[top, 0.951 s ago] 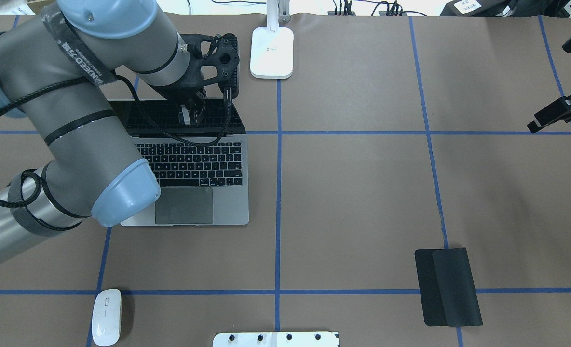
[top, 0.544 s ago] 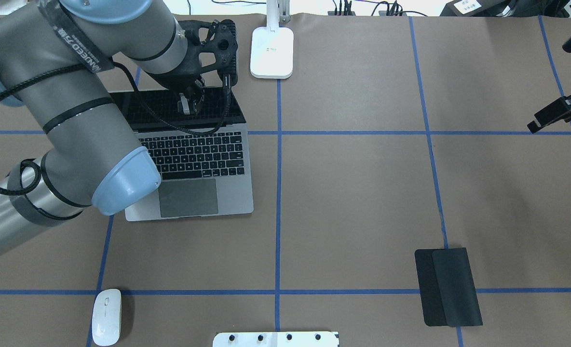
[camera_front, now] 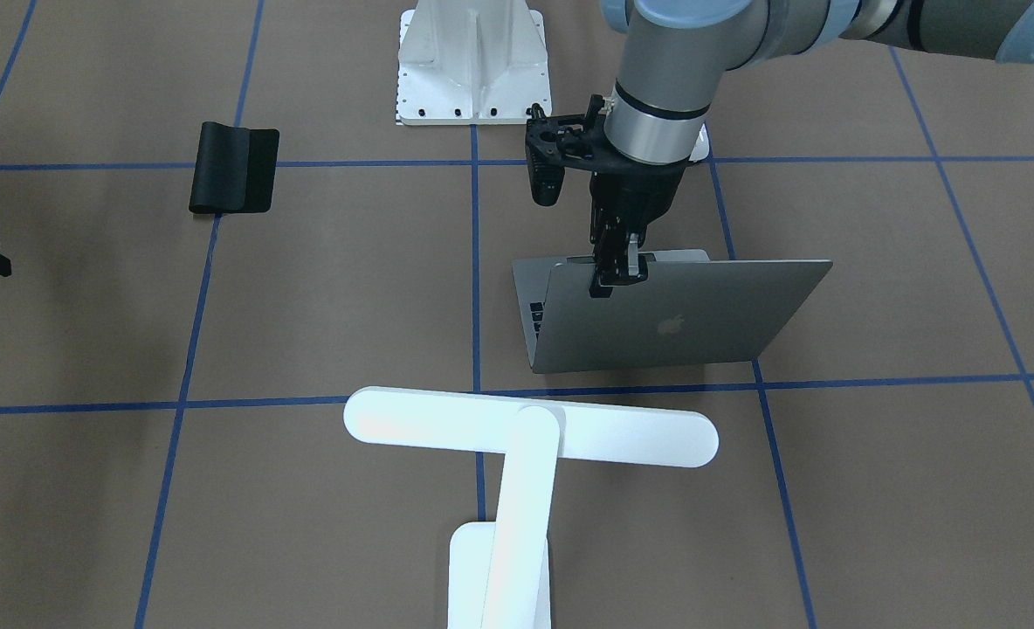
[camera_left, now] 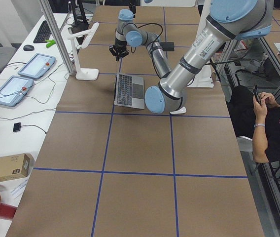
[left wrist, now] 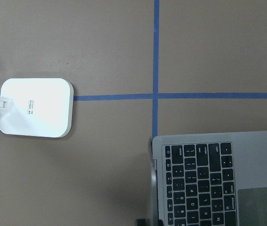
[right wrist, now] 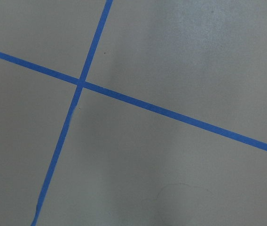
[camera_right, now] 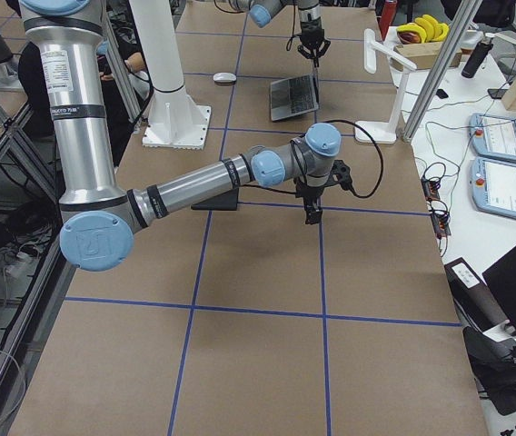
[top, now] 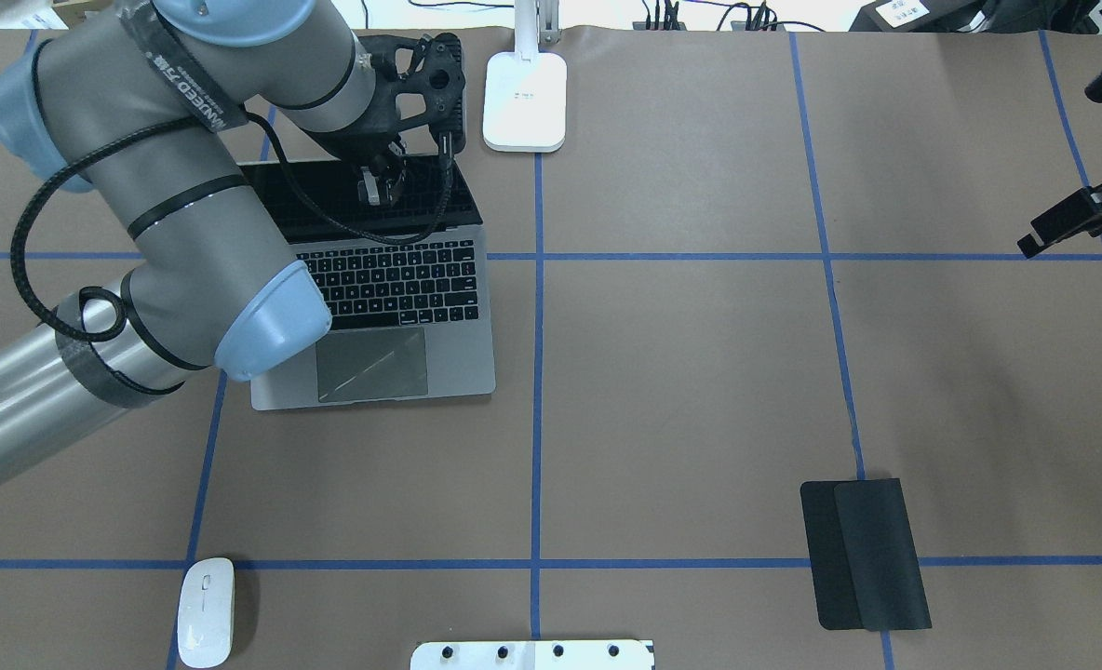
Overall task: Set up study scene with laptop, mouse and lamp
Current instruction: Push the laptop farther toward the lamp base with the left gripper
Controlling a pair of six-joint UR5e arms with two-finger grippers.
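The grey laptop (top: 393, 307) stands open on the table left of centre, with its lid (camera_front: 683, 319) upright. My left gripper (camera_front: 617, 273) is shut on the lid's top edge, near the corner toward the table's middle. The left wrist view looks down on the keyboard (left wrist: 204, 183) and the lamp's base (left wrist: 35, 107). The white lamp (camera_front: 530, 428) stands just beyond the laptop, with its base (top: 524, 100) at the far table edge. Near the front left edge lies the white mouse (top: 205, 611). My right gripper (top: 1040, 240) hangs over bare table far right; it is open.
A folded black mouse pad (top: 863, 554) lies front right. A white ribbed mount (top: 532, 654) sits at the front edge in the middle. Blue tape lines grid the brown table. A person sits beside the table in the exterior left view (camera_left: 270, 123).
My left gripper has moved the laptop away from the robot and slightly right, toward the lamp's base, turning it a little. The right arm, the mouse and the pad have stayed in place.
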